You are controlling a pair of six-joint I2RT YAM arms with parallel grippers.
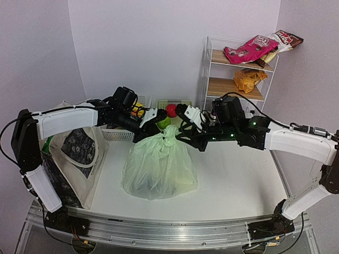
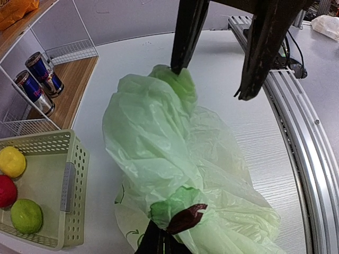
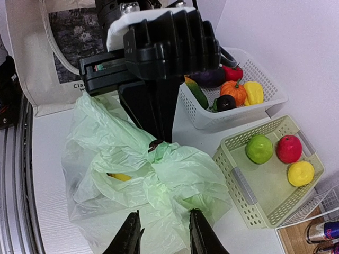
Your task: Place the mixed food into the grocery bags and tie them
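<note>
The pale-green plastic grocery bag (image 1: 159,166) stands full in the middle of the table. My left gripper (image 2: 164,237) is shut on a twisted handle of it, which also shows in the right wrist view where the handle (image 3: 159,147) meets those black fingers. My right gripper (image 3: 164,235) hangs open over the bag's other bunched handle (image 3: 204,203), one fingertip (image 2: 177,66) touching the film. A yellow banana (image 3: 119,176) shows through the plastic. The cream canvas tote (image 1: 74,151) stands at the far left. An orange crisp packet (image 1: 249,79) lies on the shelf.
A white basket (image 3: 265,108) of vegetables and a green basket (image 3: 267,203) with three fruits stand behind the bag. A wire shelf (image 1: 209,63) at the back right holds a pink crisp packet (image 1: 249,50) and two drink cans (image 2: 37,82).
</note>
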